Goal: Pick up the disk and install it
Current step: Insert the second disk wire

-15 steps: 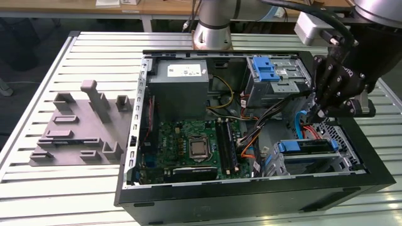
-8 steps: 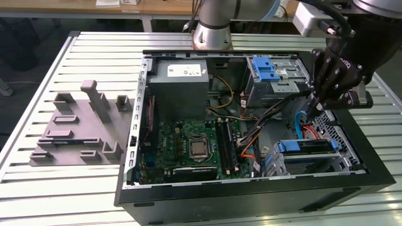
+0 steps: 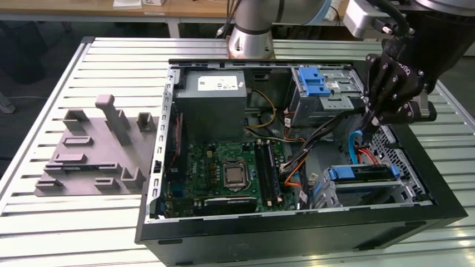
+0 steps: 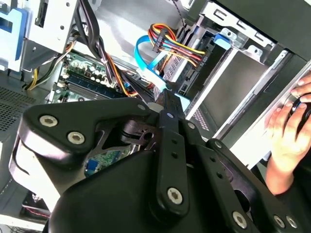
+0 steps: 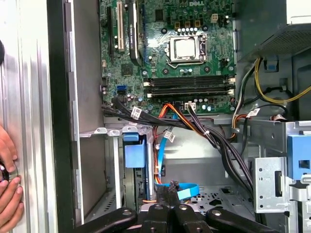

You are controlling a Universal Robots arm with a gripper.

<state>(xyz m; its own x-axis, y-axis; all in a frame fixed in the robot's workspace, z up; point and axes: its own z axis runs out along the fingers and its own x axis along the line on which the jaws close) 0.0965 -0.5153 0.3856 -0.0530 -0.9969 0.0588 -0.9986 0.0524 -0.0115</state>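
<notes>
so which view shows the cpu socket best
The first wrist view: the CPU socket faces the camera, unobstructed, on the motherboard. The exterior view shows it smaller and at a slant.

Exterior view: high and off to one side, looking down over the slatted bench [image 3: 44, 211] at the whole open computer case [image 3: 297, 233], arm at the exterior view's right. First wrist view: close above the motherboard [image 5: 184, 53], facing into the case past the claw [image 5: 167, 213]. Second wrist view: closer still, behind the claw's linkage [image 4: 167, 145], aimed at the cables. Shared by all: the case interior.
</notes>
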